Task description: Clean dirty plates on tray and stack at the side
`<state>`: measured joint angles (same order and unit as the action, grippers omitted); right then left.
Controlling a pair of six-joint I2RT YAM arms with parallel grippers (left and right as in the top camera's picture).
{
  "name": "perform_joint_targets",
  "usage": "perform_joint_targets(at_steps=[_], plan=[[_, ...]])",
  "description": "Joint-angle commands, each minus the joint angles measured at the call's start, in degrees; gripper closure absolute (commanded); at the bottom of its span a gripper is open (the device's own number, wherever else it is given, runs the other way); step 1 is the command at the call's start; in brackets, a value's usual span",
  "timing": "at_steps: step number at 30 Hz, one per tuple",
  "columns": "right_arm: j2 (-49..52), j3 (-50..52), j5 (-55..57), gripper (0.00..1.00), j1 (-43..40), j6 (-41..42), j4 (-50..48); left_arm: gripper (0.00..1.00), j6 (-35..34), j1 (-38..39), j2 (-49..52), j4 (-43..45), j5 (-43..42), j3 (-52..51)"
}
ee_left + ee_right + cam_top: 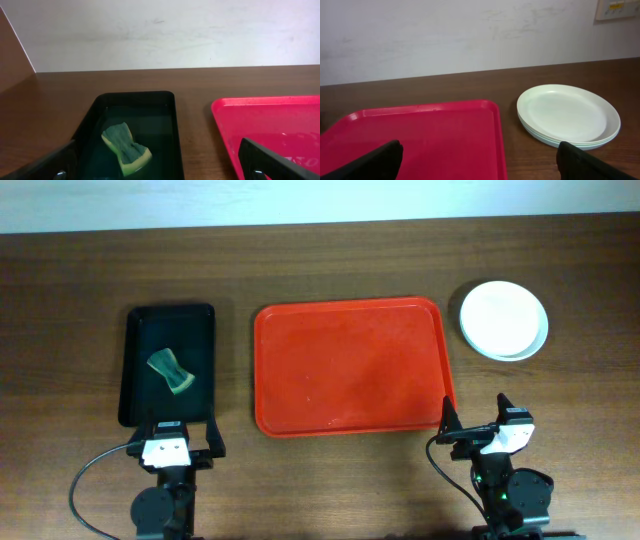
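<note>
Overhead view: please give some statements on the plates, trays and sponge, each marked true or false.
1. The plates are stacked right of the red tray. True.
2. A plate lies on the red tray. False: it holds no plate.
3. The sponge lies in the black tray. True.
4. A tool holds the sponge. False: the left tool and right tool are both open, holding nothing.

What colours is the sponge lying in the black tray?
The sponge is dark green on top and yellow beneath; the left wrist view shows it best.
</note>
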<state>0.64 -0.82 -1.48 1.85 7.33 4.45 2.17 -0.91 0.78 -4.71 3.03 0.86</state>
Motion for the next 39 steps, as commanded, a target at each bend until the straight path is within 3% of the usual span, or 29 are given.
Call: perform_joint_targets(at_steps=[1,39], plan=[[-0.44,0.5,0.48,0.02,-0.37,-0.04,0.07,0.01,-3.78,0.28,-0.5,-0.07,0.63,-0.37],[-0.46,0.5,3.48,0.02,-0.44,-0.09,0.13,0.01,-4.07,0.28,-0.48,0.13,0.85,-0.37]])
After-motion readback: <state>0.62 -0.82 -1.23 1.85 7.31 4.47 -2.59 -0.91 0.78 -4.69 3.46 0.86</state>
